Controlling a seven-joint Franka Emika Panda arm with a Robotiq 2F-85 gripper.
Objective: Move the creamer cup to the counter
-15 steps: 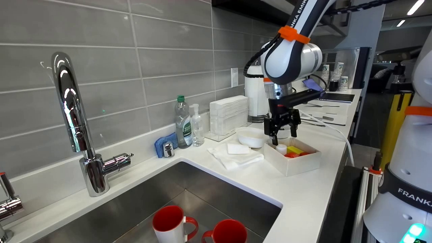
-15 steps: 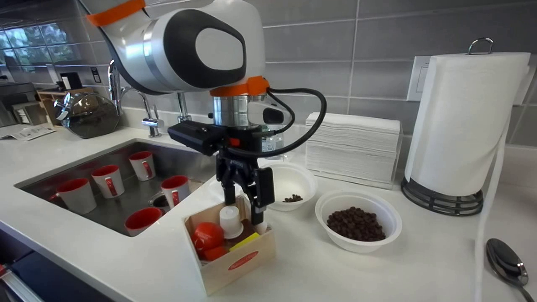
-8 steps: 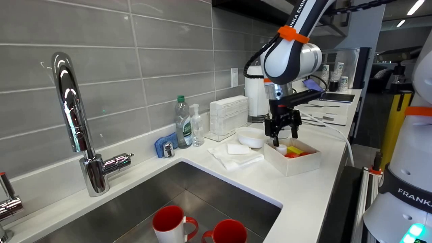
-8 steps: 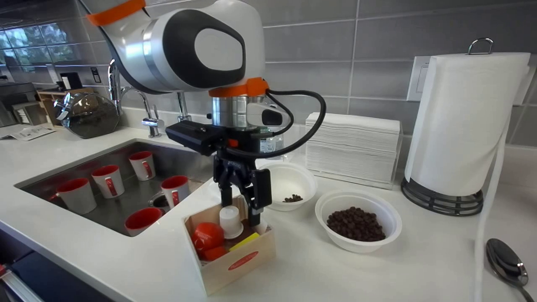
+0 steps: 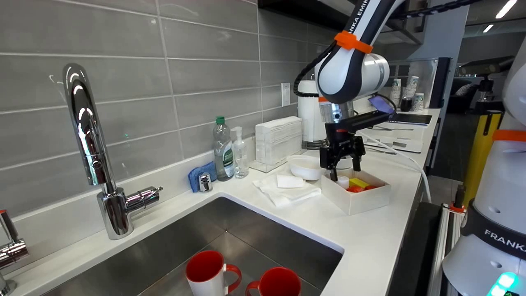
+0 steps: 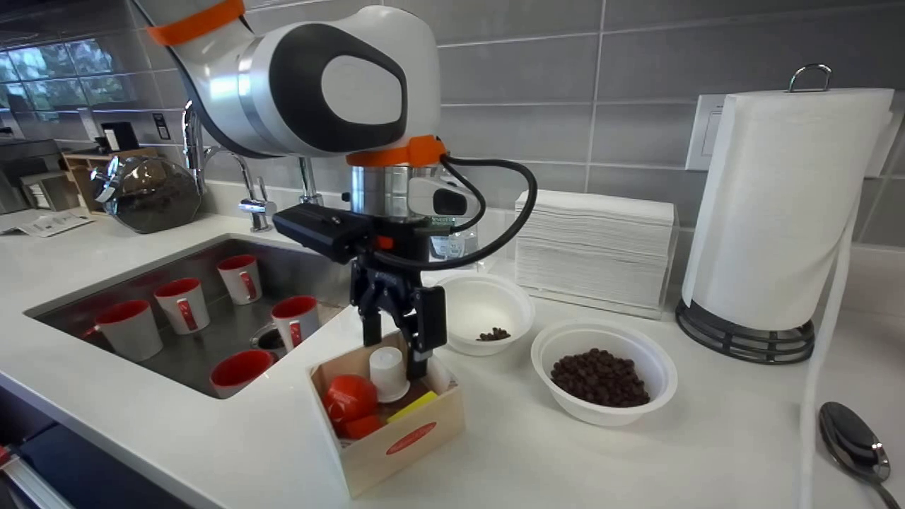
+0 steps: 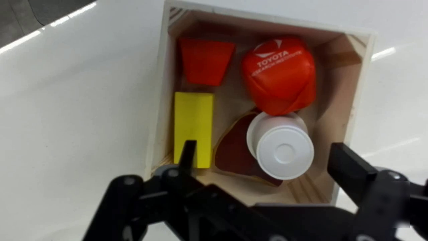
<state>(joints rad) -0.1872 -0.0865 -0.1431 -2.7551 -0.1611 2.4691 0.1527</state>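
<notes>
Creamer cup (image 7: pixel 285 153) between 2 parted jaws.

My arm (image 6: pixel 353 92) slants down to my wrist (image 6: pixel 378 189) — beneath it my gripper (image 6: pixel 394 357) points downward, both black fingers (image 7: pixel 349 165) spread well apart, a gap between them.

The wall (image 5: pixel 111 90) is grey tile with pale grout, a white wall plate (image 5: pixel 285 94) fixed to it. A dark cabinet (image 5: pixel 304 9) hangs above. Past a blue-grey pillar (image 5: pixel 446 33), two strip lights (image 5: pixel 506 9) glow over a dark floor (image 5: pixel 446 152). In an exterior view, window panes (image 6: pixel 56 74) show green; whether reflected, I cannot tell.
</notes>
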